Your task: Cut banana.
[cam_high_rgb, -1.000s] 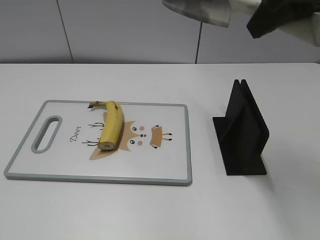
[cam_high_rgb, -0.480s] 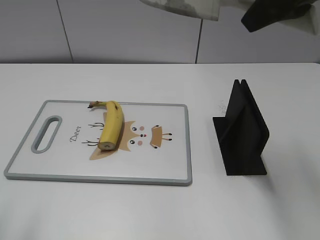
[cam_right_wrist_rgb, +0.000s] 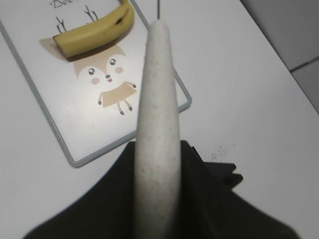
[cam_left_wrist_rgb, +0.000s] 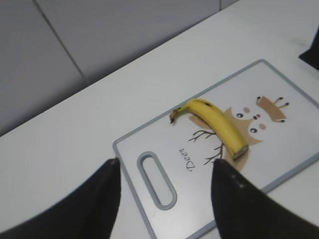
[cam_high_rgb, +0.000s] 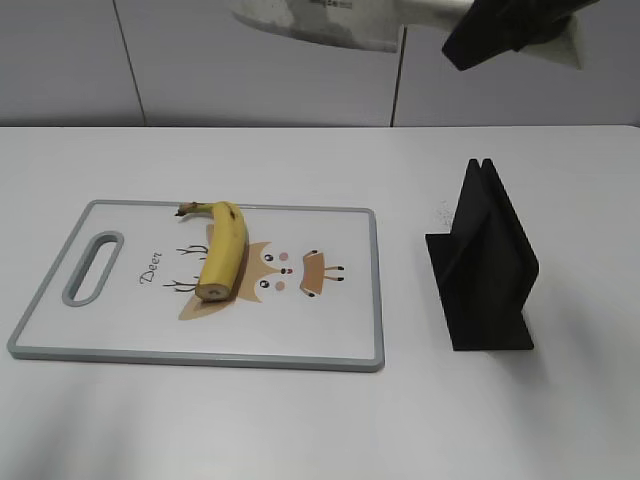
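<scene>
The yellow banana [cam_high_rgb: 222,250] lies on the white cutting board [cam_high_rgb: 330,330], stem tip far left, flat cut end towards the front. My right gripper [cam_high_rgb: 505,28] is high above the table at the top of the exterior view, shut on a knife [cam_high_rgb: 330,22] whose blade points left. In the right wrist view the gripper [cam_right_wrist_rgb: 158,149] clamps the knife's pale handle [cam_right_wrist_rgb: 157,89] above the board's right edge, with the banana [cam_right_wrist_rgb: 97,32] ahead. My left gripper [cam_left_wrist_rgb: 167,199] is open and empty, above the board's slot end; the banana [cam_left_wrist_rgb: 214,124] lies beyond it.
A black knife stand [cam_high_rgb: 485,265] stands upright on the white table right of the board. The board has a grey rim, a handle slot [cam_high_rgb: 93,267] at its left end and a deer print [cam_high_rgb: 290,270] under the banana. A grey panelled wall runs behind.
My right gripper has carried the knife leftward along the top of the exterior view. The banana, board and stand have not moved.
</scene>
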You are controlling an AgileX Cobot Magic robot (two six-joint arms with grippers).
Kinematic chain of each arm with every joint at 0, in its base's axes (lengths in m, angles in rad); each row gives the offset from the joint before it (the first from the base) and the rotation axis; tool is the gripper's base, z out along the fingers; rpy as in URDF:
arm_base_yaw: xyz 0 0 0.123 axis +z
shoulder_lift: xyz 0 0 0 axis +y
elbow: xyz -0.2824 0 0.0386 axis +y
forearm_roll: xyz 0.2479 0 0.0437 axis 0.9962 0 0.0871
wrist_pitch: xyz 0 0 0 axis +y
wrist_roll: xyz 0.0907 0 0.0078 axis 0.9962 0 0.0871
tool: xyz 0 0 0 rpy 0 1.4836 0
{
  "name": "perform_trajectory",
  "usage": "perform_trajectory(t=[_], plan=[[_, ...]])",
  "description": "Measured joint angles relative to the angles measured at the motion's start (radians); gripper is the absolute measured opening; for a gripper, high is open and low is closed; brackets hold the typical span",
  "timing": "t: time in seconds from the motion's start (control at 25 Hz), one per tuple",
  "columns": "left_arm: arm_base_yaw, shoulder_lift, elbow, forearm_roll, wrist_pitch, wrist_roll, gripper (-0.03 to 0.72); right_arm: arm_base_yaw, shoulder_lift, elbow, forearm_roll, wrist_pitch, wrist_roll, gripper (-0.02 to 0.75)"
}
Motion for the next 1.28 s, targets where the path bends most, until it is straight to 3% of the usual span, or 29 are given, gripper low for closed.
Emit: perform_trajectory(t=[0.2, 0.6, 1.0, 1.28], plan=[[-0.001, 0.144, -0.132, -0.106, 0.116, 0.175, 0.553, 0.000, 0.058, -0.016, 0.116, -0.002, -0.184, 0.173], [-0.002, 0.360, -0.340, -0.130, 0.287, 0.411, 0.553, 0.000, 0.148, -0.033, 0.146, 0.017, -0.351, 0.173], [-0.002, 0.514, -0.495, -0.130, 0.405, 0.498, 0.538, 0.000, 0.258, -0.192, 0.185, 0.142, -0.490, 0.173], [-0.002, 0.573, -0.507, -0.148, 0.406, 0.538, 0.535, 0.000, 0.335, -0.263, 0.241, 0.221, -0.565, 0.173]])
